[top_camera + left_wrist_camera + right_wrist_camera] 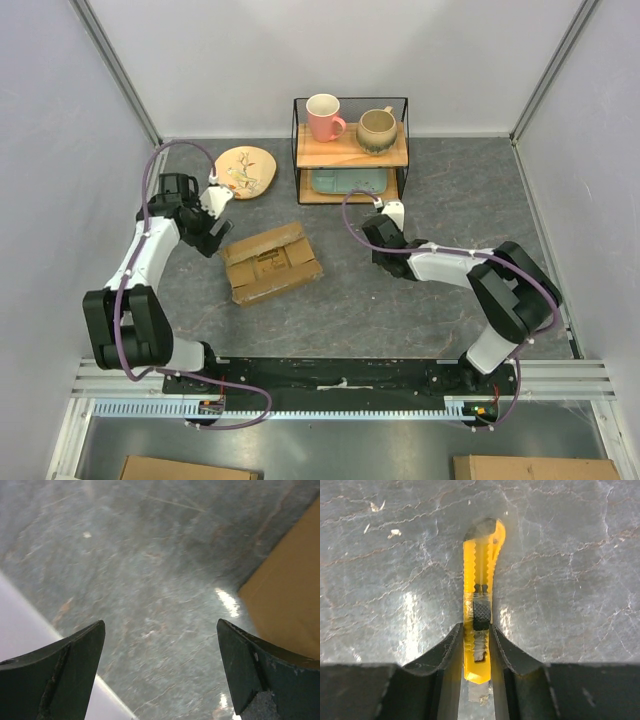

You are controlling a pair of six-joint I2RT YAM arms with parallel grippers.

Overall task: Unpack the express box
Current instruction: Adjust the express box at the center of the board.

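The express box [271,262], a brown cardboard carton, lies flat at mid-table, and one of its sides [290,590] shows at the right of the left wrist view. Just left of it, my left gripper [214,238] [160,645] hangs open over bare table with nothing between its fingers. To the box's right, my right gripper [386,260] [475,628] points down at the table. Its two fingers press both sides of a yellow utility knife [482,570] that lies on the table, blade end toward the wrist. The knife is hidden in the top view.
A wire rack [350,150] stands at the back with a pink mug [323,116], a beige mug [377,130] and a tray [347,182] below. A wooden plate [245,171] lies back left. Walls close in on both sides.
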